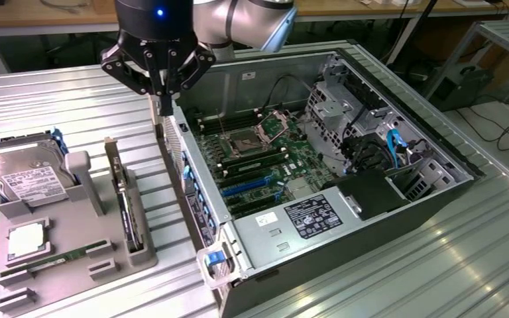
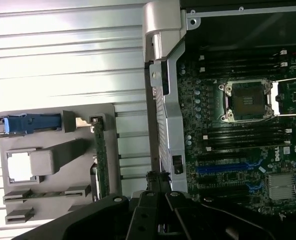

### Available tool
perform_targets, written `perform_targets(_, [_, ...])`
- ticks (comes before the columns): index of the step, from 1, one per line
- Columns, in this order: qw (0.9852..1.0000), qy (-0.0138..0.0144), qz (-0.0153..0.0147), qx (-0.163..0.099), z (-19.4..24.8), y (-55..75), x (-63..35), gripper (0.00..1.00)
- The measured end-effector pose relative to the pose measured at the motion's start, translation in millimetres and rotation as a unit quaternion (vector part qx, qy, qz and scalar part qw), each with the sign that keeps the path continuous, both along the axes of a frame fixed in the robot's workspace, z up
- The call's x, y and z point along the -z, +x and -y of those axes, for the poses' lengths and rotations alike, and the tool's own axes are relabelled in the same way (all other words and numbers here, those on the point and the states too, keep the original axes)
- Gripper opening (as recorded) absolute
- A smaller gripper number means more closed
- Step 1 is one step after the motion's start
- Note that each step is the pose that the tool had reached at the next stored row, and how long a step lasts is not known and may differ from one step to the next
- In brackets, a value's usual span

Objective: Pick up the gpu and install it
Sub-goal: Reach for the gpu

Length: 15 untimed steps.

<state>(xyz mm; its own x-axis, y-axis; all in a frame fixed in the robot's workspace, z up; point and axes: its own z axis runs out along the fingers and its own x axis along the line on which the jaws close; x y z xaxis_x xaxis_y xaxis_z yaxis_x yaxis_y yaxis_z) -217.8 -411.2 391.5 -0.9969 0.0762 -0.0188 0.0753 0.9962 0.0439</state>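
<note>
Alignment matters most here, we judge. Our jaws are pressed together and empty, hanging above the rear wall of the open computer case, while the gpu stands on edge in the grey holder on the worktop, apart from them. For a clean pick we should centre over the card's top edge, part the jaws across its thin faces, and come down square.

Silver-grey arm carries a black wrist, blue light and black gripper
</note>
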Motion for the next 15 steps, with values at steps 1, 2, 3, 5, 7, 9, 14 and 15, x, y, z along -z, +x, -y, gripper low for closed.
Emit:
perform_targets(1, [1.0000, 0.0000, 0.0000, 0.000, 0.2, -1.1, 0.0, 0.11])
perform_targets(2, [1.0000, 0.0000, 0.0000, 0.000, 0.5, -2.2, 0.1, 0.11])
perform_targets(3, [1.0000, 0.0000, -0.0001, 0.000, 0.7, -3.4, 0.2, 0.11])
perform_targets(5, [1.0000, 0.0000, -0.0001, 0.000, 1.2, -6.2, 0.3, 0.11])
perform_targets(7, [1.0000, 0.0000, -0.0001, 0.000, 1.7, -9.2, 0.4, 0.11])
perform_targets(9, [1.0000, 0.0000, -0.0001, 0.000, 2.2, -12.3, 0.5, 0.11])
perform_targets(14, [1.0000, 0.0000, -0.0001, 0.000, 3.8, -20.8, 1.0, 0.11])
perform_targets(15, [1.0000, 0.0000, -0.0001, 0.000, 4.2, -22.4, 1.0, 0.11])
